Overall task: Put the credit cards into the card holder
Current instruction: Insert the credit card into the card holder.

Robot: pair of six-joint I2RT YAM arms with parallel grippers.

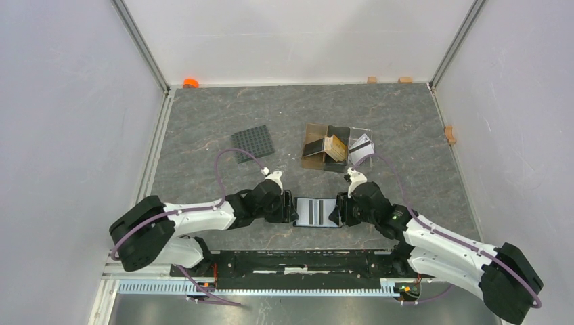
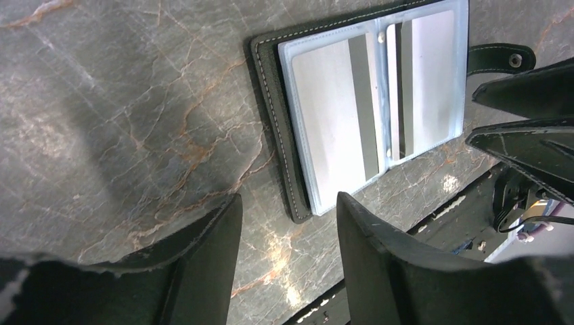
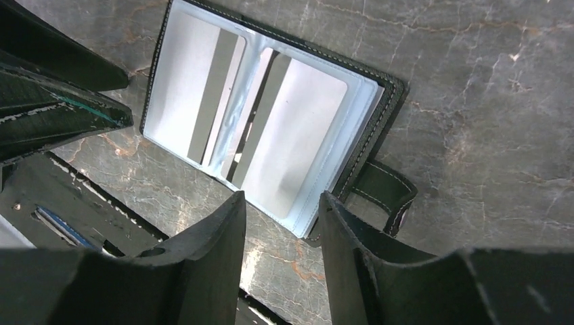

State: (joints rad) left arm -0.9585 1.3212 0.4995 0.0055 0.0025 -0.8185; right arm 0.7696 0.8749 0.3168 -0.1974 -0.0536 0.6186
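The card holder [image 1: 318, 212] lies open on the table between my two grippers, pale inside with a black rim. It shows in the left wrist view [image 2: 271, 122] and the right wrist view [image 3: 386, 101], strap tab [image 3: 387, 193] on its right side. Two whitish credit cards with dark stripes [image 2: 338, 108] [image 2: 426, 81] sit in its clear sleeves. Tan-orange cards [image 1: 334, 145] stand in a brown box. My left gripper [image 1: 292, 210] [image 2: 288, 203] is open and empty at the holder's left edge. My right gripper [image 1: 336, 212] [image 3: 281, 200] is open and empty at its right edge.
The brown translucent box [image 1: 313, 154] and a clear tray [image 1: 362, 143] holding a striped card sit behind the holder. A black gridded mat [image 1: 253, 142] lies at the back left. The table's near edge with a black rail [image 1: 304, 261] is just on the near side of the grippers.
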